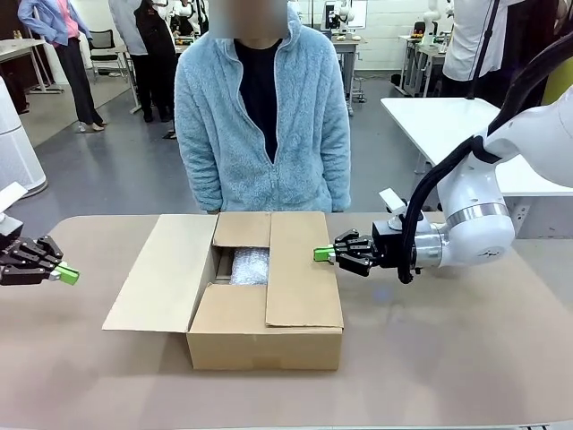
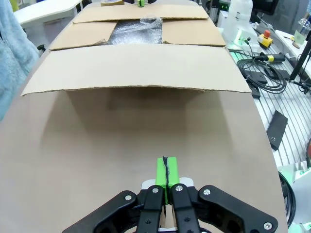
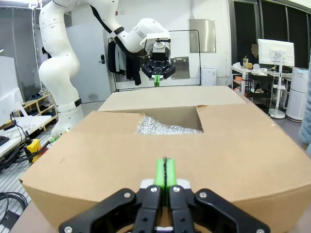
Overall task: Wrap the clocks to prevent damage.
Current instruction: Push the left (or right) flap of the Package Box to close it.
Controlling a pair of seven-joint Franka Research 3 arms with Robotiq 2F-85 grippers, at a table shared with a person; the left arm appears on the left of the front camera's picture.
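Clocks (image 1: pixel 250 266) are inside the box (image 1: pixel 264 336). They show as one whitish bubble-wrap bundle, and no clock face is visible through the wrap. The bundle sits left of the box's middle, in the one gap the flaps leave uncovered.

The box sits mid-table (image 1: pixel 448 358). Flaps:
- Left flap (image 1: pixel 161 269) is folded outward and sticks out flat to the left.
- Right flap (image 1: pixel 303 269) is folded down over the top and covers roughly the right half.
- Near short flap (image 1: pixel 228 309) and far short flap (image 1: pixel 242 229) are both folded in.

Right gripper (image 1: pixel 320 255) has its pads pressed together with nothing between them. The arm comes in from the right with the wrist level and the fingers pointing left at the box. The tip is at the right flap's outer edge, about top height. I can't tell from either view whether it touches the flap or sits just clear.

Left gripper (image 1: pixel 70 275) also has its pads together and is empty. It sits near the table's left edge, well apart from the box, pointing right at the left flap. On its wrist camera the flap's free edge faces it, with bare table between. The two grippers face each other across the box.

Person (image 1: pixel 262 116) in a light blue fleece stands at the far side, right behind the box.

On the robot's side, beside the table, there are black cables (image 2: pixel 265 77) and a red button (image 2: pixel 266 35) on a yellow base.
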